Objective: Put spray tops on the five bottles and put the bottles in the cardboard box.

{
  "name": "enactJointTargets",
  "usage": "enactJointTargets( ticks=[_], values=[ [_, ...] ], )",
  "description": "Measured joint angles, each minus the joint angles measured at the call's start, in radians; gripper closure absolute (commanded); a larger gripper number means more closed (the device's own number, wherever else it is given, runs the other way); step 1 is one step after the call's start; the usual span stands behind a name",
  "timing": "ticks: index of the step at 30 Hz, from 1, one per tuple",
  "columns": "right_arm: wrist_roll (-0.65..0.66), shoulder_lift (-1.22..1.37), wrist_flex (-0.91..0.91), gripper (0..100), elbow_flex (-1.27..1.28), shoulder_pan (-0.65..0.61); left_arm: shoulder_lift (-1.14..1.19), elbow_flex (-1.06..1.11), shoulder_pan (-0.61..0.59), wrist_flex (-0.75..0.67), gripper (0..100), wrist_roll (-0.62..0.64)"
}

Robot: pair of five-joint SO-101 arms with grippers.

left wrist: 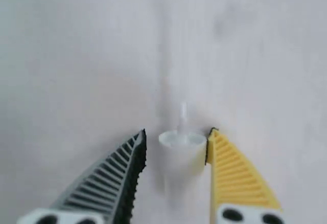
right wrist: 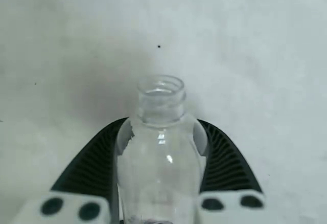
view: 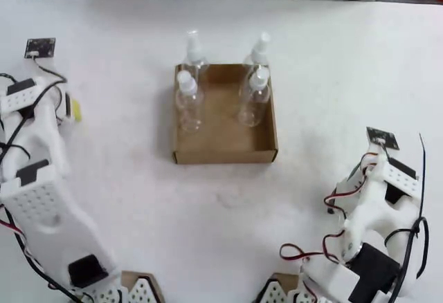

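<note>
A white spray top (left wrist: 182,141) stands on the table between the fingers of my left gripper (left wrist: 176,132). It touches the yellow finger (left wrist: 230,173), and a small gap separates it from the dark finger, so the gripper is open. My right gripper (right wrist: 162,132) is shut on a clear bottle (right wrist: 161,147) whose neck is bare and has no top. The cardboard box (view: 225,152) sits mid-table. Two bottles with spray tops (view: 188,102) (view: 255,99) stand inside it. Two more topped bottles (view: 194,50) (view: 260,48) stand at its far wall; I cannot tell whether they are inside or behind.
The left arm (view: 41,199) runs along the table's left side, its yellow finger (view: 73,111) well left of the box. The right arm (view: 374,206) is folded at the near right corner. Open white tabletop lies between the box and both arms.
</note>
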Motion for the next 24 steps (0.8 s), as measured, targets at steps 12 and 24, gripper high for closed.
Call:
enactJointTargets(
  ticks=[12, 24],
  values=[
    [0.0, 0.0, -0.02, 98.2, 0.002, 0.0, 0.052, -0.143, 0.049, 0.213, 98, -0.155],
    [0.0, 0.0, -0.02, 98.2, 0.002, 0.0, 0.055, -0.308, 0.063, 0.72, 98, -0.72]
  ],
)
